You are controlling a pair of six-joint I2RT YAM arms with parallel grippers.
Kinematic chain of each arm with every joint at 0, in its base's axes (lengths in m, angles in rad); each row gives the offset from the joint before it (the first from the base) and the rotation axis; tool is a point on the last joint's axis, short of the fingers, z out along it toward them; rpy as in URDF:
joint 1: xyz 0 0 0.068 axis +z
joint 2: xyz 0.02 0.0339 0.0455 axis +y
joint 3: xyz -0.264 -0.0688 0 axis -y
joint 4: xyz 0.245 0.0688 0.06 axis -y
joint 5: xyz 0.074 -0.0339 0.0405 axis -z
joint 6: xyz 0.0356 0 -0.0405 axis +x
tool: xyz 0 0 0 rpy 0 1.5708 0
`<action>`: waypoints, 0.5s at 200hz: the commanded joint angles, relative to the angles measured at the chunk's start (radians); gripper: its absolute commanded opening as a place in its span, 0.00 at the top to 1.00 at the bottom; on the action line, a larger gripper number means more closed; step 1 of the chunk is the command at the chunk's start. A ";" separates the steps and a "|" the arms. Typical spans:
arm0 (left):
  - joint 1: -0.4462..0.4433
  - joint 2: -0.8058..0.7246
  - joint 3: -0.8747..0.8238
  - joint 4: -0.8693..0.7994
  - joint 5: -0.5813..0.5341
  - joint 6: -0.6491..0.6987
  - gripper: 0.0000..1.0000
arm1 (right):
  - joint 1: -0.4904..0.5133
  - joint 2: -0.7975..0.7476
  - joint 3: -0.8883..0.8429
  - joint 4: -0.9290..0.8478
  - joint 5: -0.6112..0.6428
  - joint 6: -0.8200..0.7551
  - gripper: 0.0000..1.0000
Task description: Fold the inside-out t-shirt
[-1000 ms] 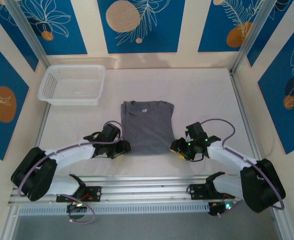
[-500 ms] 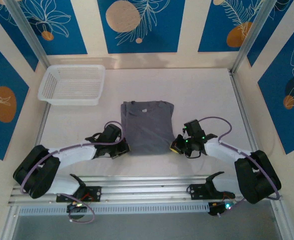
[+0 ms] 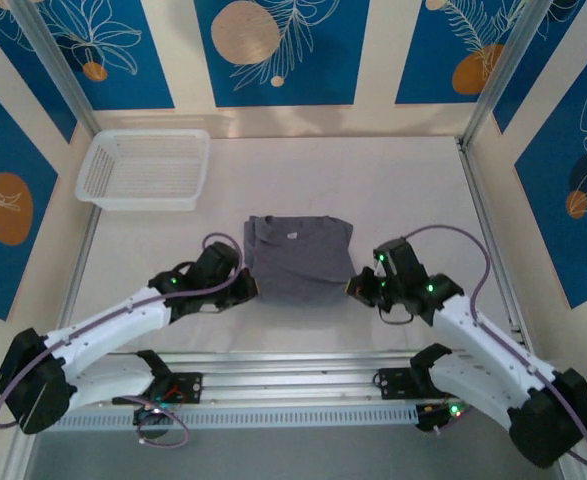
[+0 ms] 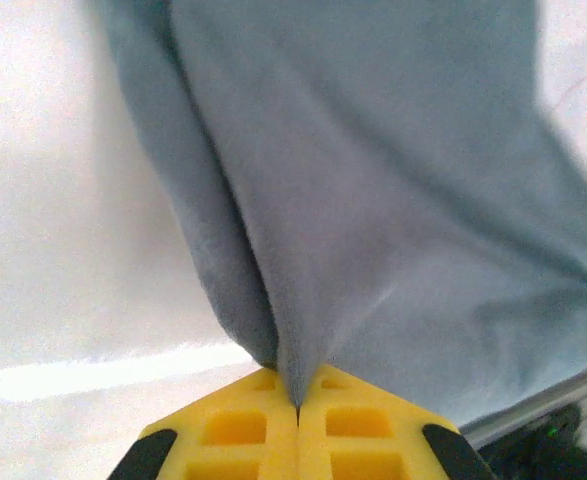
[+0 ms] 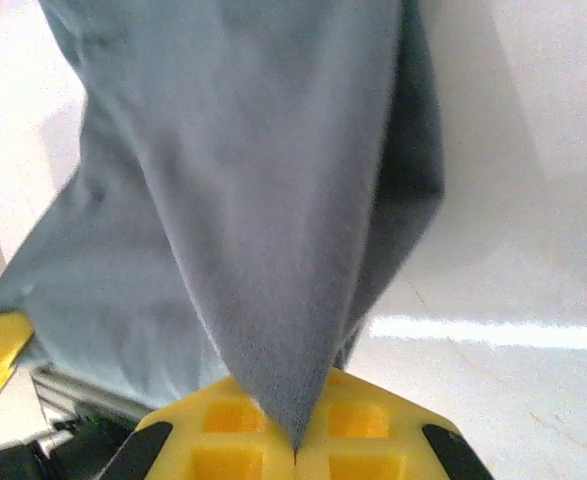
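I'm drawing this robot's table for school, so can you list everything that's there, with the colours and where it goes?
t-shirt: one, slate grey, partly folded, in the middle of the table between the two grippers.
basket: one, white plastic with mesh sides, at the far left corner of the table.
table: one, white, under everything.
wall panels: several, blue with orange circles and white leaf drawings, around the table.
rails: silver metal, along the near edge where the arms are bolted.
left gripper: one, yellow pads, shut on the shirt's near left corner.
right gripper: one, yellow pads, shut on the shirt's near right corner.
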 commanded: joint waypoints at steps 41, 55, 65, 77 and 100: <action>0.149 0.179 0.213 -0.022 -0.027 0.133 1.00 | -0.101 0.297 0.254 0.082 -0.044 -0.147 1.00; 0.153 0.190 0.196 -0.009 -0.002 0.129 1.00 | -0.101 0.302 0.231 0.111 -0.071 -0.139 1.00; 0.153 0.181 0.174 -0.012 0.011 0.117 1.00 | -0.097 0.292 0.201 0.120 -0.088 -0.128 1.00; 0.150 0.159 0.121 -0.016 0.028 0.101 1.00 | -0.070 0.264 0.150 0.120 -0.081 -0.120 1.00; 0.139 0.081 -0.042 0.002 0.065 0.065 0.87 | 0.012 0.200 0.015 0.122 -0.056 -0.070 0.97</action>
